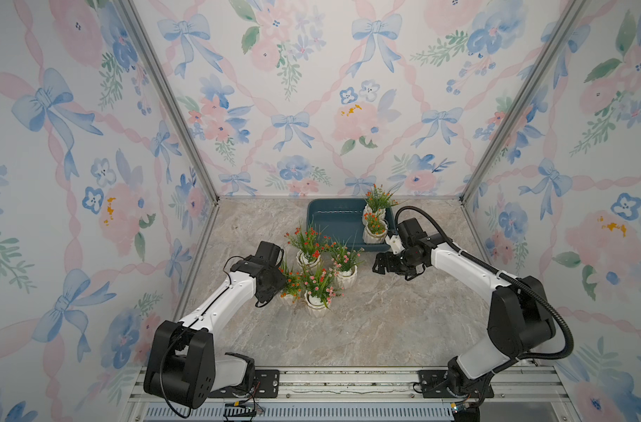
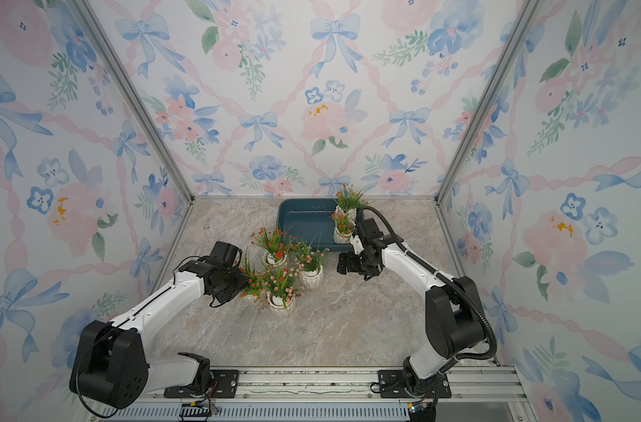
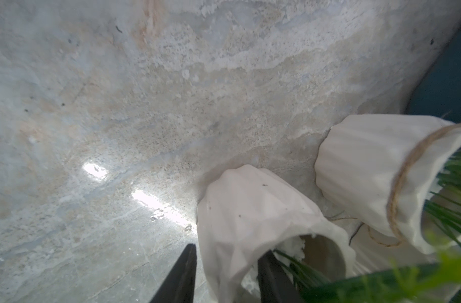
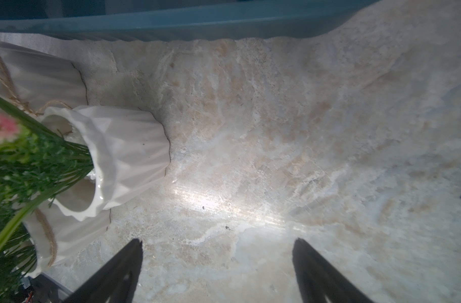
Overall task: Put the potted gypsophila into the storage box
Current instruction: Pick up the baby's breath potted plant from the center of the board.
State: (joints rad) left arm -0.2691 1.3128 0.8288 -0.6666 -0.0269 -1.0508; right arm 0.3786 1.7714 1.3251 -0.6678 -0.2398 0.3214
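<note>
The teal storage box (image 1: 330, 219) (image 2: 304, 219) stands at the back of the table with two potted gypsophila (image 1: 375, 235) at its right end. Several more white ribbed pots cluster in front of it, among them an orange-flowered pot (image 1: 289, 294) at the left. In the left wrist view my left gripper (image 3: 229, 249) straddles the wall of a white pot (image 3: 250, 210). One finger (image 3: 187, 270) is outside and one is inside among the sprigs, with the jaws partly closed. My right gripper (image 4: 218, 240) (image 1: 379, 263) hangs open over bare table, right of a pink-flowered pot (image 4: 129, 147).
The right arm's wrist sits close to the box's front right corner. A twine-wrapped pot (image 3: 368, 162) stands right next to the one between my left fingers. Marble-patterned table (image 1: 384, 329) extends toward the front. Wallpapered walls enclose three sides.
</note>
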